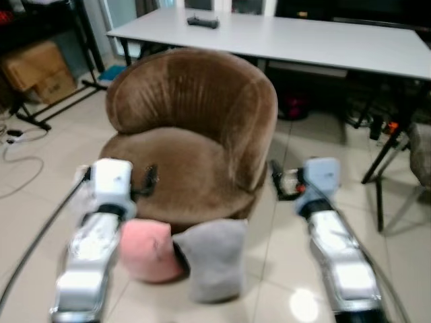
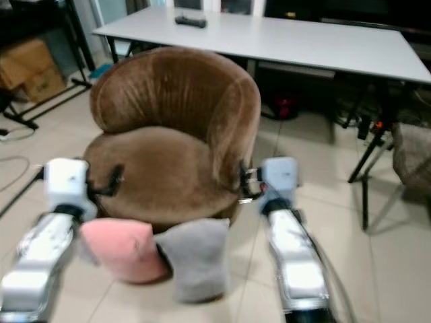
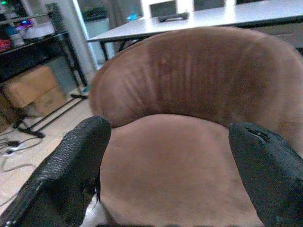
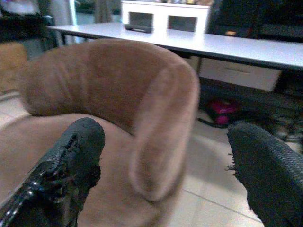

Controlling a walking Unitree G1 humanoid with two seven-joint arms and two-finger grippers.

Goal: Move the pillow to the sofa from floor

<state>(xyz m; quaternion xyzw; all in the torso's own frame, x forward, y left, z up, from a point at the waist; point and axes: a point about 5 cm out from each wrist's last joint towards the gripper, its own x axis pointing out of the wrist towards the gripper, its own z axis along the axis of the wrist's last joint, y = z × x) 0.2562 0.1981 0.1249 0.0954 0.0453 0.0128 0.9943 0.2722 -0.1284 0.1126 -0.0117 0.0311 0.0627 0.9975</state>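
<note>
Pillows sit side by side on the tiled floor (image 1: 40, 202) against the sofa's front base: a pink pillow (image 1: 149, 250) touching a grey pillow (image 1: 214, 259). The brown round sofa (image 1: 195, 134) has its seat bare. Above them, the left gripper (image 3: 170, 156) hovers at the seat's front edge, fingers spread wide and holding nothing; the right gripper (image 4: 165, 161), equally wide apart, hangs beside the sofa's right arm. The left arm hides part of the pink pillow. Behind the sofa stands a white table (image 1: 323, 40) carrying a dark remote (image 1: 203, 22); wrist views show a cardboard box (image 3: 33, 90) blurred.
</note>
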